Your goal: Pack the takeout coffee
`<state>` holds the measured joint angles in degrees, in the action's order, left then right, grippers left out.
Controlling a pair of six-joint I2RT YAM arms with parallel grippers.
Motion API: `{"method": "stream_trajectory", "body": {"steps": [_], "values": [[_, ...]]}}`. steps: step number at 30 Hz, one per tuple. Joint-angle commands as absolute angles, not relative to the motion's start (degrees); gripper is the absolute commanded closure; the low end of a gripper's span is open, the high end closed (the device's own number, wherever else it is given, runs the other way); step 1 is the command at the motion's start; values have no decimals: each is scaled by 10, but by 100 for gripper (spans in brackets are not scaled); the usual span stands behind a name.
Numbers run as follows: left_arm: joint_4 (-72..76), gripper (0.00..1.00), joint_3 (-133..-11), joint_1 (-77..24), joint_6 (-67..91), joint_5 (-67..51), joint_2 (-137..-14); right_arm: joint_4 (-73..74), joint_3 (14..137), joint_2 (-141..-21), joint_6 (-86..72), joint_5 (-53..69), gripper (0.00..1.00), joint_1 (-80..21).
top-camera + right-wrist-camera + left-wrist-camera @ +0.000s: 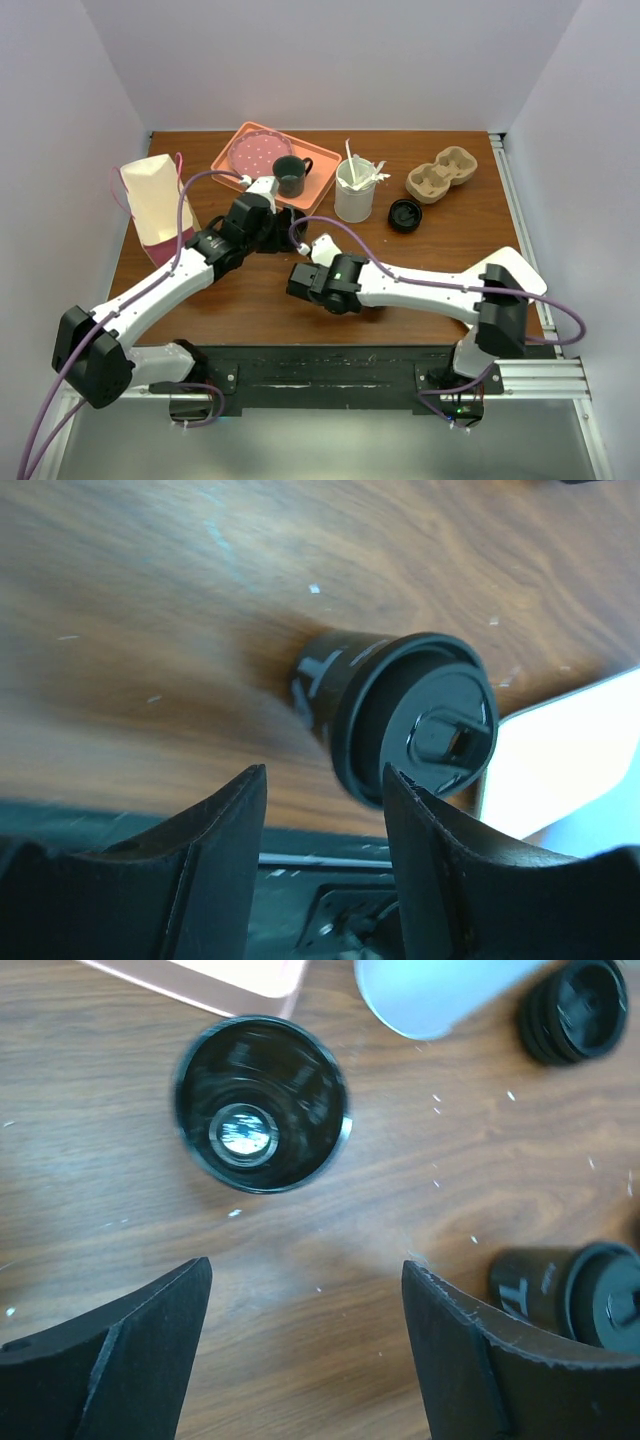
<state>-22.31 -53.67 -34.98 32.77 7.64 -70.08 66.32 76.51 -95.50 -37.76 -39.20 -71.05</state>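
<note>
Seen from above, my two forearms came close together over the spot left of the white cup (355, 190) and nearer to my bases. I could pick out only the open black cup there, partly hidden. Only my wrist cameras showed the takeout coffee.

The takeout coffee (400, 715) had its lid on and sat on the counter (150, 600) just past the tips of my right hand (323, 790). That hand's fingers were spread apart and held nothing. The cup's white lettering was only partly readable. My left hand (305, 1280) was spread and empty too, with the plain open black cup (262, 1103) ahead of it. In that view the coffee was partly hidden behind one finger, and the white cup was a blurred edge at the top.

I counted two black paper cups. A stack of black lids (405, 214) lay just right of the white cup. Left of the white cup, one dark mug (291, 175) stood on one pink tray (222, 162). One pulp carrier (442, 174) with two wells sat to the right of it, and one paper bag (152, 200) stood far to the left. The white sticks in the white cup were too tangled to count.
</note>
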Motion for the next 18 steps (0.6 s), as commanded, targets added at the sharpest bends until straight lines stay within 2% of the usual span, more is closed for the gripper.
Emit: {"method": "stream_trajectory", "body": {"steps": [1, 6, 9, 12, 18], "values": [[-203, 20, -568, -346, 282, 4, -710, 645, 823, -878, -404, -330, 46, -696], [-172, 25, -560, -352, 293, -89, -726, 617, 790, -782, -406, -237, 48, -598], [-137, 29, -555, -386, 308, -128, -748, 589, 751, -735, -373, -176, 49, -479], [-105, 31, -559, -436, 319, -136, -776, 580, 722, -723, -330, -104, 47, -398], [-39, 38, -552, -475, 360, -196, -826, 565, 682, -721, -276, -3, 40, -318]]}}
